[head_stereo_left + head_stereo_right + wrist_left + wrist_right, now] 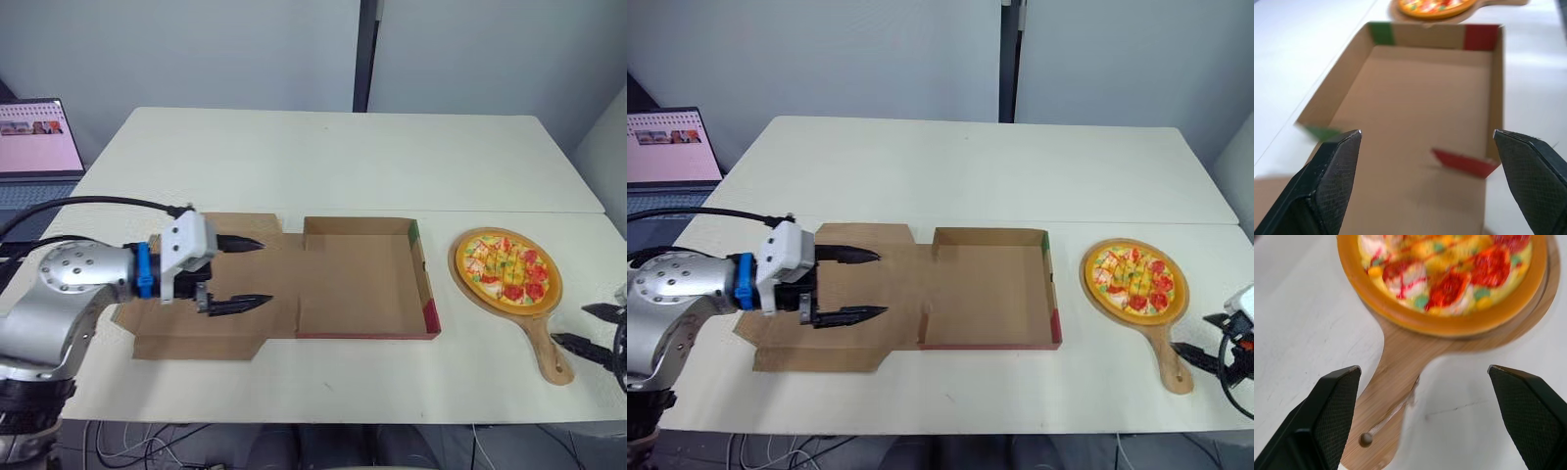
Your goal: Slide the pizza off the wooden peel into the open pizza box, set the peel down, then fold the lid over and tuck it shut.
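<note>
An open cardboard pizza box (pixel 362 279) lies mid-table, its lid (pixel 220 294) flat to the left. A toy pizza (pixel 507 268) rests on a round wooden peel (pixel 549 345) to the right of the box, handle toward me. My left gripper (pixel 250 275) hovers open over the flat lid, fingers pointing at the box tray (pixel 1420 98). My right gripper (pixel 588 329) is open at the table's right edge, just beside the peel handle (pixel 1396 387), not touching it. The pizza (pixel 1449 269) sits ahead of its fingers.
A laptop (pixel 37 137) with a lit screen stands off the table's far left. The white table (pixel 333 157) stretches bare behind the box. Its front edge runs close below the lid and the peel handle.
</note>
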